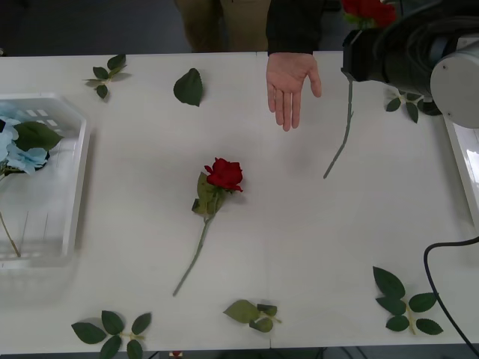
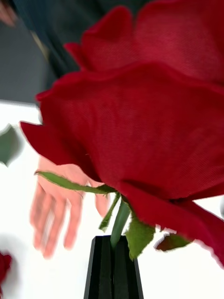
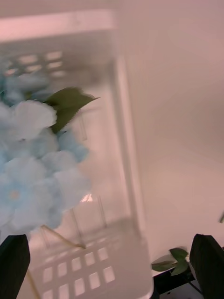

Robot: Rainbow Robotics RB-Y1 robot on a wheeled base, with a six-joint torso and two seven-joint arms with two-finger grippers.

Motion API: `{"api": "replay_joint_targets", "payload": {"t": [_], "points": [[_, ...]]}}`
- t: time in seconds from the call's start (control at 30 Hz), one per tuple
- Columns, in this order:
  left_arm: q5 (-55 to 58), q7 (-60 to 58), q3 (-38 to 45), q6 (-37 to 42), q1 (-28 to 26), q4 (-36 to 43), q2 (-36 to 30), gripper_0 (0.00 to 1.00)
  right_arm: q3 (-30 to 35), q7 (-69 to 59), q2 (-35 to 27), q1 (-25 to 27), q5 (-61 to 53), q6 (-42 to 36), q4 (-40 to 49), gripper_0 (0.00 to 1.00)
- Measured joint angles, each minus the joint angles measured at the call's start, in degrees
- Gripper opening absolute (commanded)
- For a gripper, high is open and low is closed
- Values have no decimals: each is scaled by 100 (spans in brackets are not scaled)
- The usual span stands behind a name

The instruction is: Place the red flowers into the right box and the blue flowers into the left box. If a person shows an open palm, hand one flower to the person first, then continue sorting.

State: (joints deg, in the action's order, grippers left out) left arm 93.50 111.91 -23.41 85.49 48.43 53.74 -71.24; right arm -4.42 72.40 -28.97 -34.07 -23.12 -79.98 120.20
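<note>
Right gripper (image 2: 112,268), its black fingers pinched on the green stem of a red rose (image 2: 154,121), was raised at the far right of the table, near the person's open hand (image 1: 292,86), which lay palm up with fingers spread over the white tabletop (image 1: 299,224). From the front, that rose's head (image 1: 368,10) showed above the arm and its thin stem hung down toward the table. Since the palm was offered, the step in hand looked like the hand-over, which comes before any more sorting; the next move would call for carrying the held rose across to the palm and letting go only once the stem or head rested on it, as the long limp stem might swing or catch. A second red rose (image 1: 223,175) lay flat mid-table, its cloth petals tightly folded, leaves just under the head and a wiry stem trailing toward the robot; it had yet to go into the right box (image 1: 465,168), whose white rim showed at the table's right edge. Pale blue flowers (image 3: 37,163), a fluffy cluster of many small soft petals with a broad dark leaf, already sat in the left box (image 1: 75,187), a shallow white plastic bin with a slotted floor. Left gripper (image 3: 112,266) hovered above that bin with its fingers spread apart and nothing between them. Loose green leaf sprigs (image 1: 404,299) lay scattered around the edges of the table.
</note>
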Motion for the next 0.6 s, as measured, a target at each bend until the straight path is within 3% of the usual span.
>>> {"api": "replay_joint_targets", "payload": {"t": [0.17, 0.23, 0.4, 0.6], "points": [[1172, 849, -9, -65, 0, 25, 227, 100, -627, -433, 135, 221, 1136, 1877, 107, 0], [1419, 974, -9, -201, 0, 26, 460, 100, -916, -962, 241, 323, 1673, 2299, 101, 0], [1580, 1379, -9, -606, 1, 29, 1169, 100, -1342, -1751, 671, 378, 2806, 2635, 73, 0], [1580, 3057, -9, -1216, 1, 267, 1833, 100, -1680, -2390, 839, 378, 3621, 2928, 14, 0]]}}
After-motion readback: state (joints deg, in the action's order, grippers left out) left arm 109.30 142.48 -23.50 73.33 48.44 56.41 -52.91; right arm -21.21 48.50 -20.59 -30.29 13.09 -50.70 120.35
